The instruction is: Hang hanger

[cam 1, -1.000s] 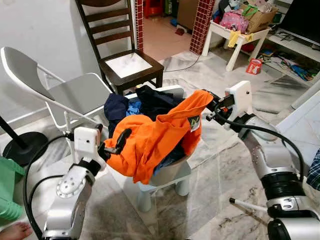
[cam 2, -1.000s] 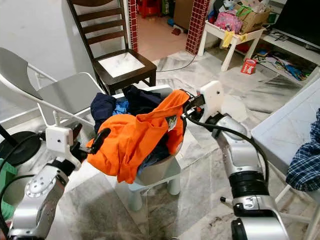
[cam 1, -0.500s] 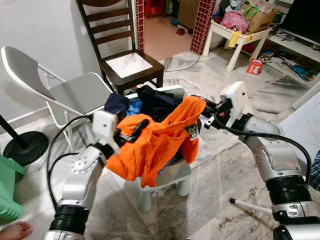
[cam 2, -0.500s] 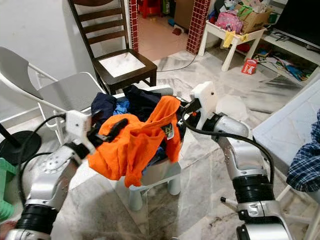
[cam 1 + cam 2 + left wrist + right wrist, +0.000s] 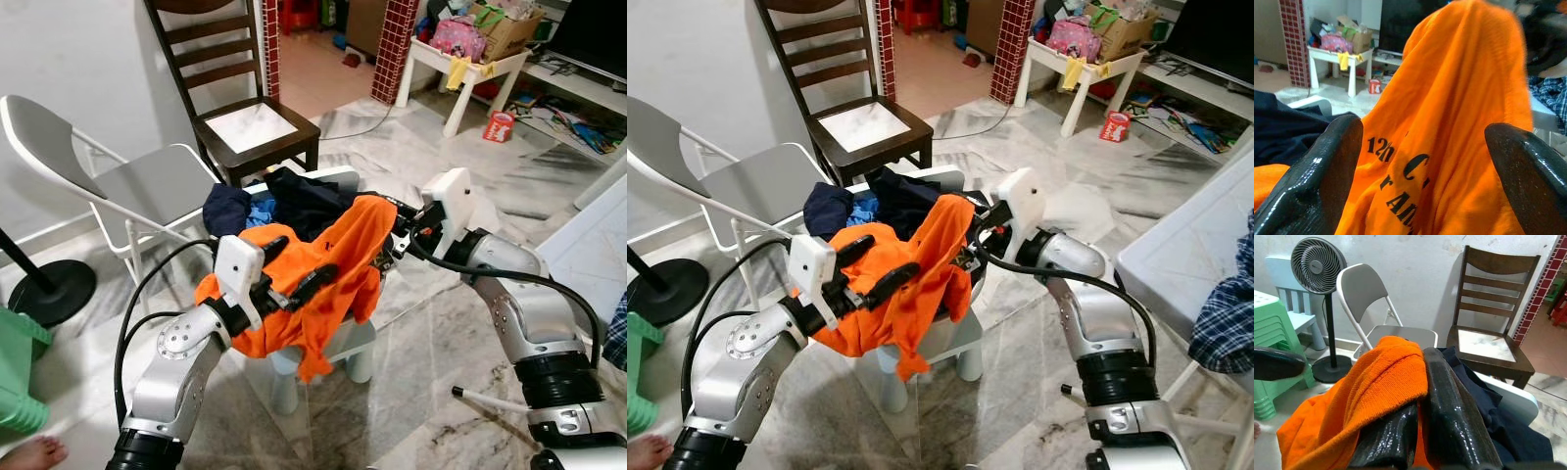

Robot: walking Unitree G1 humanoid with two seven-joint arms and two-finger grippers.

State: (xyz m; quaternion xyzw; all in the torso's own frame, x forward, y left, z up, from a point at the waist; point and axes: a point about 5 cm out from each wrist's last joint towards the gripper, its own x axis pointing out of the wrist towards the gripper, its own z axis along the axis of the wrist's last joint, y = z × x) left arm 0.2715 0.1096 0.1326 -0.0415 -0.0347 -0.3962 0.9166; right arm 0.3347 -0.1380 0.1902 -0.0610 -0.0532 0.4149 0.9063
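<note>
The right gripper [image 5: 389, 238] pinches the upper edge of the orange shirt [image 5: 323, 284], which drapes over a pile of dark clothes [image 5: 294, 201] on a small pale stool [image 5: 343, 343]. The left gripper [image 5: 294, 279] lies against the shirt's front, fingers spread apart. A grey folding chair [image 5: 147, 186] and a dark wooden chair [image 5: 245, 108] stand just behind.

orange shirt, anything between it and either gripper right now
Nothing visible. The right gripper is already shut on a fold of the orange shirt at its upper edge. The left gripper lies open right over the shirt's middle, the printed cloth between its fingers. The dark clothes sit behind the shirt, not in between.
</note>
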